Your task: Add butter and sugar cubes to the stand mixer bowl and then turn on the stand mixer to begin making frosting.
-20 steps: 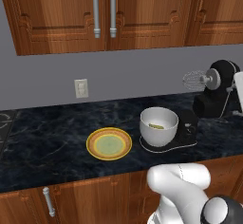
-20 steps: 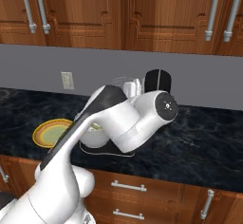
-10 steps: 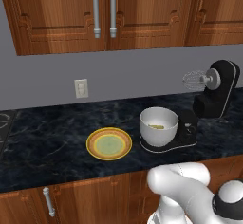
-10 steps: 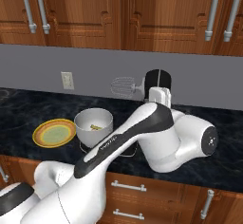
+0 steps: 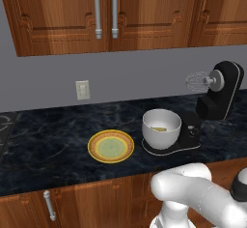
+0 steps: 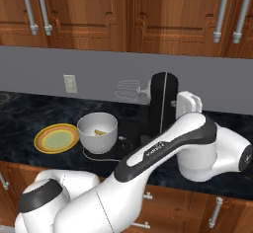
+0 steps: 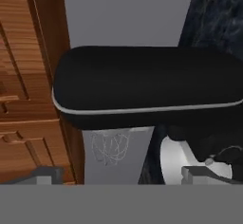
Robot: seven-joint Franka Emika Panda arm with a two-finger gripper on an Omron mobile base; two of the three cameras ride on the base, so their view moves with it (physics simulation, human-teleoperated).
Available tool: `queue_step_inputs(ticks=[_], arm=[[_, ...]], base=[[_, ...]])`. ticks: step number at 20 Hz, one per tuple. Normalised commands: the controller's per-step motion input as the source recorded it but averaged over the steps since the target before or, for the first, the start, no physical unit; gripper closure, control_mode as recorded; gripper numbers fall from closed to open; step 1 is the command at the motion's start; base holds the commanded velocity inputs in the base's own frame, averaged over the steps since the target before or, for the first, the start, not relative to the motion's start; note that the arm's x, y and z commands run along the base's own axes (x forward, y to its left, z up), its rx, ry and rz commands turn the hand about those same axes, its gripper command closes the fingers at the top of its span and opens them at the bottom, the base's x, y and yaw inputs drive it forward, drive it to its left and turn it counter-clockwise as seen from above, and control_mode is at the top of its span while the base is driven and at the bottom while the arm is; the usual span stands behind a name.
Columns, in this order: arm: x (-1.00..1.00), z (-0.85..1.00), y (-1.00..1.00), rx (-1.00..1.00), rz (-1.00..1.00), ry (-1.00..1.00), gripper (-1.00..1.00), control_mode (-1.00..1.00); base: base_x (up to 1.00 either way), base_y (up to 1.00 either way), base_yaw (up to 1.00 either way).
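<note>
On the dark stone counter [image 5: 53, 145], the white bowl [image 5: 161, 128] sits on the black mixer [image 6: 160, 109] base, butter [image 5: 158, 129] inside. The gripper [image 7: 123, 176], jaws wide and empty, faces the tilted-up head; a careless reach could knock it, missing the switch.

Round yellow orange-rimmed plate [image 5: 111, 146] laid flat on dark marbled counter [image 5: 48, 145]. White wall outlet [image 5: 82, 90] mounted on grey backsplash. Wooden cabinets [image 5: 144, 14] hung above.

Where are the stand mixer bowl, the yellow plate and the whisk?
stand mixer bowl [image 5: 161, 133]: left base view, outer front wall.
yellow plate [image 5: 111, 146]: left base view, greenish centre.
whisk [image 6: 127, 90]: right base view, wire cage.
</note>
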Motion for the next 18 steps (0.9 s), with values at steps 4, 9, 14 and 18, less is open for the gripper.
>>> queue_step_inputs(ticks=[4, 9, 14, 18], arm=[[0.50, 0.00, -0.07, 0.00, 0.06, -0.07, -1.00, -1.00], [0.64, -0.01, 0.00, 0.00, 0.07, -0.03, -1.00, -1.00], [0.38, 0.00, 0.00, 0.00, 0.06, -0.06, -1.00, -1.00], [0.22, 0.00, 0.04, 0.00, 0.08, -0.07, -1.00, -1.00]], base=[[0.00, 0.00, 0.00], [0.00, 0.00, 0.00], [0.00, 0.00, 0.00], [0.00, 0.00, 0.00]])
